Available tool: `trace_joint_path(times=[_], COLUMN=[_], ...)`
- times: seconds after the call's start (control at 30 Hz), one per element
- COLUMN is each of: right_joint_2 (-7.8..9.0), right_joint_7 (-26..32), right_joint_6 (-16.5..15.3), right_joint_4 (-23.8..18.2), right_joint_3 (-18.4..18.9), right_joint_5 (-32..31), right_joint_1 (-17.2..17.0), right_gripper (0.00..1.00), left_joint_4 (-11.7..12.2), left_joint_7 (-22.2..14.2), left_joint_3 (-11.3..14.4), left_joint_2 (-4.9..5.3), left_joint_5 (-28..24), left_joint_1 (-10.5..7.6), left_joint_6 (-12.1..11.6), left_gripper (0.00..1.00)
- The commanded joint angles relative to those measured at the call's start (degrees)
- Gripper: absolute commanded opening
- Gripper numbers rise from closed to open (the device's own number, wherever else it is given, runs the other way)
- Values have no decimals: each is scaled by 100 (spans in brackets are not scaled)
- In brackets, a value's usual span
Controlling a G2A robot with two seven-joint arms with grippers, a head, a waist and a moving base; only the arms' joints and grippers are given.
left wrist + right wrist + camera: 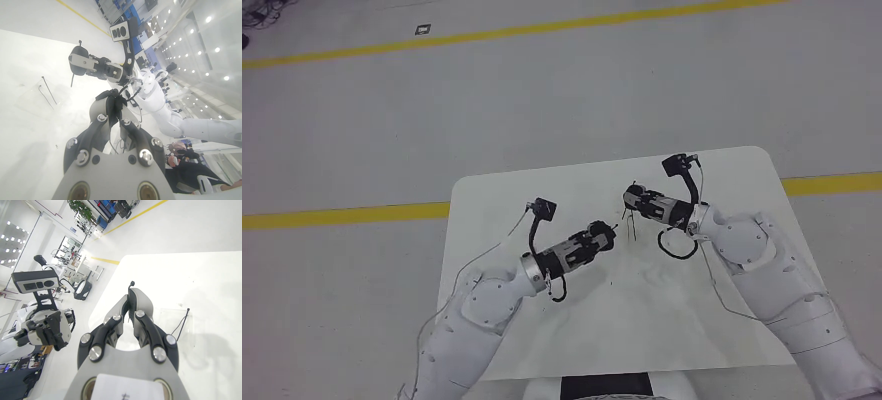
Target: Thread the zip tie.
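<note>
While I am squeezing the black zip tie (131,283) tight in my right gripper (129,306), I am holding it up over the table (692,320). Its head and tail are sticking out on opposite sides, probably so both ends are free for threading. My left gripper (607,238) is hovering near; it is closed. Spare zip ties (49,90) are lying below.

Top view overhead; wrist views close, facing each other; table (722,190) shared.
</note>
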Motion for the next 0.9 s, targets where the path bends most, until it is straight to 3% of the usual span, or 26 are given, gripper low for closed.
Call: trace_joint_path(times=[0.0,0.17,0.37,0.63,0.87], right_joint_2=[0,0,0,0,30], right_joint_7=[0,0,0,0,-927], right_joint_6=[0,0,0,0,0], right_joint_4=[0,0,0,0,-926], right_joint_3=[0,0,0,0,111], right_joint_5=[0,0,0,0,-730], right_joint_1=[0,0,0,0,-77], right_gripper=[0,0,0,0,0], left_joint_4=[-83,-246,-445,-517,-517], left_joint_7=[18,-15,-119,-186,-186], left_joint_3=[-52,-360,-556,-490,-490], left_joint_2=[20,120,194,239,239], left_joint_5=[-349,-636,-961,-785,-785], left_joint_1=[30,170,257,275,275], left_joint_6=[-1,-1,-1,-1,-1], left_gripper=[0,0,0,0,0])
